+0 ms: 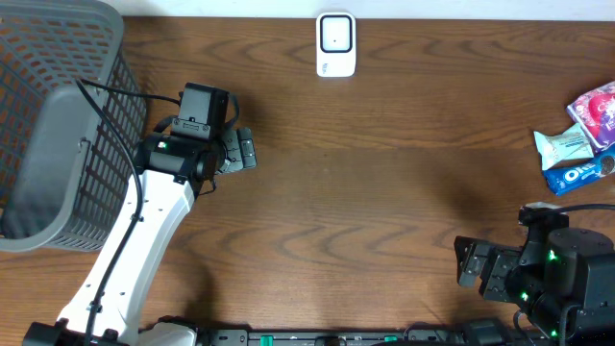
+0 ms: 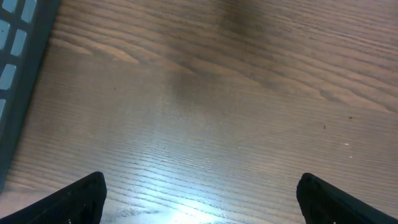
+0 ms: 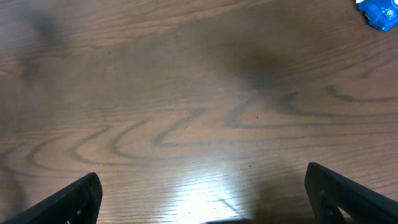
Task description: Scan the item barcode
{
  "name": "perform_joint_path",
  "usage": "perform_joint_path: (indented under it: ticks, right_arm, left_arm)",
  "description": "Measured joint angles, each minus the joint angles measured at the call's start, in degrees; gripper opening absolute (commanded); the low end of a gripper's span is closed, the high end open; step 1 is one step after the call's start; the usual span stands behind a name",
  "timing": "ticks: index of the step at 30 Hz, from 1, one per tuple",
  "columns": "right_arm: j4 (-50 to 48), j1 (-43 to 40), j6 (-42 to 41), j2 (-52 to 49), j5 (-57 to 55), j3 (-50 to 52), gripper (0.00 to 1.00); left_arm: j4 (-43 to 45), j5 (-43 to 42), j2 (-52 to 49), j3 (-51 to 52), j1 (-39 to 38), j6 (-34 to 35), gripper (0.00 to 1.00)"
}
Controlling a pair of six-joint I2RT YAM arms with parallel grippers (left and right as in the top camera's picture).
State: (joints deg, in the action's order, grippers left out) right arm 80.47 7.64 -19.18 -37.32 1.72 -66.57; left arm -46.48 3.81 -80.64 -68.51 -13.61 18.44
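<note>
Progress: by my judgement the task is at its very start; no packet is lifted and nothing is held up to the scanner [image 1: 335, 44].
Left gripper [image 1: 246, 151]: jaws spread wide and empty, hovering over bare wood just beside the grey mesh basket [image 1: 106, 58].
Right gripper [image 1: 465, 263]: jaws also spread wide with nothing between them, high over the near right corner of the surface [image 1: 365, 192].
Items: three snack packets lie together at the far right edge, a pink packet [image 1: 598, 109] farthest back, a pale teal packet [image 1: 565, 145] in the middle and a blue packet [image 1: 579, 174] nearest the right arm; all are well apart from both grippers.
Right wrist view: only a blue corner shows at the upper right edge, probably that same blue packet, though too little is in frame to be sure.
Scanner position: small white unit with a dark window, standing at the far edge of the surface near the middle, well apart from the packets.
Writing: "OREO" reads in white on the blue packet; print on the pink and teal packets is too small to make out, and no barcode shows on any upward face.
Left to do: pick one packet, most likely with the right arm since it is nearer, find its barcode, carry it across and face the code to the scanner window.
</note>
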Motion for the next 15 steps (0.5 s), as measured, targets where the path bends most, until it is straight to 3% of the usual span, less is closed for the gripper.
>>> perform_joint_path:
  ticks: [15]
  right_arm:
    - [0.0,0.0,0.5,0.0,0.0,0.0,0.99]
  left_arm:
    - [0.0,0.0,0.0,0.0,0.0,0.0,0.98]
